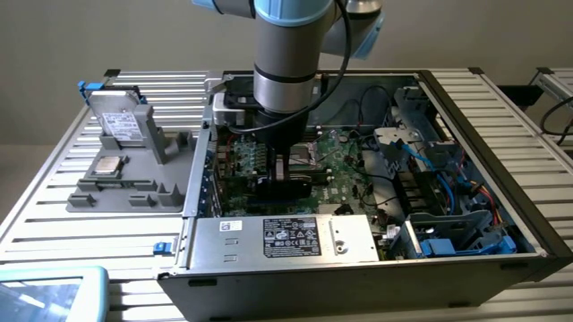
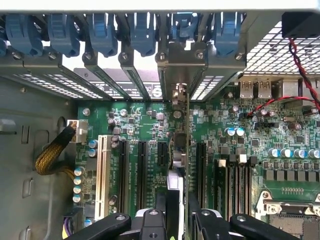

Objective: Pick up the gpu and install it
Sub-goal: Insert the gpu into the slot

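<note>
end effector (image 2: pixel 178 215): lowered deep into the open computer case (image 1: pixel 484 114) and seen pinching the gpu (image 2: pixel 186 145) by its upper edge — one black finger on each side of the card, so it's neither spread wide nor pressed together.

gpu: held upright and edge-on in the wrist view, where it is seen as a thin vertical line running over the green motherboard (image 2: pixel 145 125). Its silver bracket (image 2: pixel 187 67) is lined up with the row of rear slot openings, under the blue retention clips (image 2: pixel 102 32). In the exterior view it is seen as a dark block (image 1: pixel 288 182) right below the wrist, low over the board. Whether it's touching a slot can't be told.

slots: long black expansion slots (image 2: pixel 142 170) are seen on either side of the card, with a white slot (image 2: pixel 103 175) beyond them.

arm: the grey and blue arm (image 1: pixel 286 60) is pointed straight down into the case.

power supply: a silver box with a black label (image 1: pixel 288 236) is sat along the case's near edge.

parts holder: a grey holder (image 1: pixel 134 168) is placed on the slatted counter (image 1: pixel 54 221) at the exterior view's left — a grey drive (image 1: pixel 121 124) stands in it, and a processor chip (image 1: pixel 109 166) is laid flat on it.

cabling: blue cables (image 1: pixel 447 168) are bundled at the exterior view's right side of the case.
</note>
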Robot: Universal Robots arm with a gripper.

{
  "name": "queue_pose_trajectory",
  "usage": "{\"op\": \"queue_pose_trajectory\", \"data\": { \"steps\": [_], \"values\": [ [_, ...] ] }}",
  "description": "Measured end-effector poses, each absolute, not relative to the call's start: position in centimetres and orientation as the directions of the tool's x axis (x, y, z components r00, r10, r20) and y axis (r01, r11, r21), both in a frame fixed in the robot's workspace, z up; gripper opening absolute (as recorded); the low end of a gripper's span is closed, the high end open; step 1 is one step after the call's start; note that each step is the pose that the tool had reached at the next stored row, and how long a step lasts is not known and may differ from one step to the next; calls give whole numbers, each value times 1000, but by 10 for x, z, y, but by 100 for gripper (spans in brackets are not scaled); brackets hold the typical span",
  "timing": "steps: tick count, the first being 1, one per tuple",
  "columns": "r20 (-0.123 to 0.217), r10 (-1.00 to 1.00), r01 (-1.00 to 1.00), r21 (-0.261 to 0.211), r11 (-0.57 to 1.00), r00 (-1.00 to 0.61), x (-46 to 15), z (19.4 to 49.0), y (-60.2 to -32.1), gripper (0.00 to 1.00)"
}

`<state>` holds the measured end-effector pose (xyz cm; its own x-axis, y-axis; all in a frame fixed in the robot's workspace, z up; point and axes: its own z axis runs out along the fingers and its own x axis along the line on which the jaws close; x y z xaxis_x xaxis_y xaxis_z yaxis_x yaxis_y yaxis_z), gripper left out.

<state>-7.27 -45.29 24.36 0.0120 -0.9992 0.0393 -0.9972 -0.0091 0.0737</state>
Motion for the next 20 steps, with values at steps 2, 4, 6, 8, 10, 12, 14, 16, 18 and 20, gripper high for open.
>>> {"op": "queue_pose_trajectory", "data": {
  "steps": [2,4,6,8,10,12,14,16,18,20],
  "values": [
    [39,-999,-997,74,-10,13,-73,243,-453,27],
    [39,-999,-997,73,-11,14,-73,243,-453,27],
    [39,-999,-997,74,-11,14,-73,243,-453,27],
    [39,-999,-997,74,-12,14,-73,243,-453,27],
    [39,-999,-997,74,-12,15,-73,243,-453,27],
    [39,-999,-997,74,-12,15,-73,243,-453,27],
    [39,-999,-997,74,-12,15,-73,242,-453,27],
    [39,-999,-997,74,-12,15,-73,242,-453,27],
    [39,-999,-997,74,-12,15,-73,242,-453,27],
    [39,-999,-997,74,-11,14,-73,241,-453,27]
  ]
}}
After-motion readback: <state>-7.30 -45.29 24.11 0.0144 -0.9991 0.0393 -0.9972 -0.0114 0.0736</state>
